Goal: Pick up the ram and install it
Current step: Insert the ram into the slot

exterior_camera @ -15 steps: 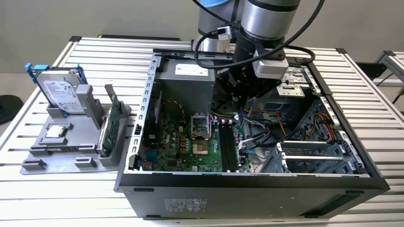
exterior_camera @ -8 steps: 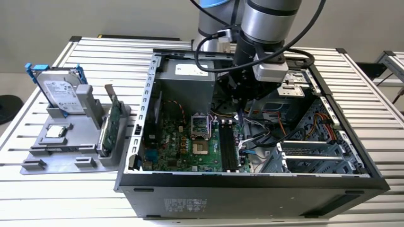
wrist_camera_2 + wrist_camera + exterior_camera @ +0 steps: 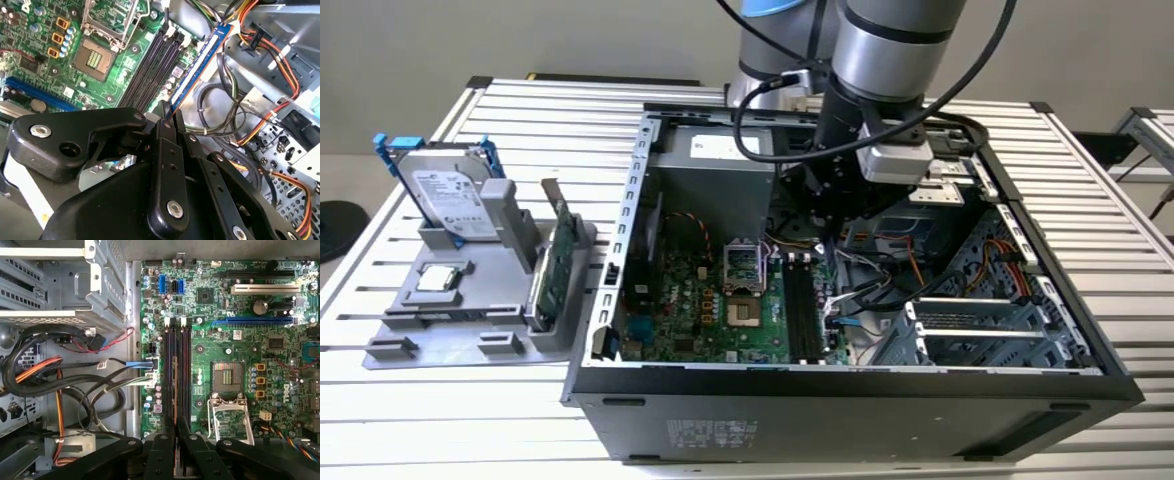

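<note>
My hand (image 3: 168,114) grips the ram (image 3: 199,66) across its flat faces, a stick I judge light, stiff and fragile, over the memory slots (image 3: 798,305), 3 o'clock from the CPU socket (image 3: 739,300) in the exterior view.

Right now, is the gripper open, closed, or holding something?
Gripper: closed, holding the ram near its middle.

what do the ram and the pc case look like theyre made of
The ram, gripped by the gripper: rigid circuit-board laminate, probably fibreglass, with a glossy blue coating and thin flat edge. The case: sheet metal, probably steel, bare dull grey inside with folded edges and punched holes, black outside.
</note>
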Action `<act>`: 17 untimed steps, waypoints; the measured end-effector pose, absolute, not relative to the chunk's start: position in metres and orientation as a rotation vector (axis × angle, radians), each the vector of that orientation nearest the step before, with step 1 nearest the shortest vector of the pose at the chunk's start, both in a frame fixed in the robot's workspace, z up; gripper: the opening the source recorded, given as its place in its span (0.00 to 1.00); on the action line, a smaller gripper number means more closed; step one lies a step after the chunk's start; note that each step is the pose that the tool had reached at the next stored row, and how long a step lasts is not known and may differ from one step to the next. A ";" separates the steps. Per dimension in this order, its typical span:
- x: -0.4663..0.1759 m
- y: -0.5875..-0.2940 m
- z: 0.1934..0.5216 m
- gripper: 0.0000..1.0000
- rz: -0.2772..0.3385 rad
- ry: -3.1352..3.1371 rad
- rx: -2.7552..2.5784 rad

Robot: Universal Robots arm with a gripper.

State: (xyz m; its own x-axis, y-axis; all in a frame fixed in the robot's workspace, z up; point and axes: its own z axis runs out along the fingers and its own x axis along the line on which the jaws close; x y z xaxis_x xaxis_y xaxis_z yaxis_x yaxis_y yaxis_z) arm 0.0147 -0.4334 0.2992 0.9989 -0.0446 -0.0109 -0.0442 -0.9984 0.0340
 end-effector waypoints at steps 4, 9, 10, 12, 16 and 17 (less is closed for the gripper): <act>0.015 -0.437 0.299 0.00 -0.018 -0.069 3.102; 0.015 -0.445 0.297 0.00 -0.018 -0.070 3.101; 0.015 -0.446 0.296 0.00 -0.018 -0.070 3.101; 0.015 -0.448 0.294 0.00 -0.018 -0.070 3.101; 0.015 -0.449 0.289 0.00 -0.018 -0.070 3.100; 0.015 -0.449 0.288 0.00 -0.018 -0.070 3.099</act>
State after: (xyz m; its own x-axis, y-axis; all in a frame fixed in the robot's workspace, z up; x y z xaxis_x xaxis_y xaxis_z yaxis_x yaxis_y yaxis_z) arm 0.0148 -0.4491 0.2878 0.9989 -0.0453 -0.0105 -0.0448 -0.9981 0.0416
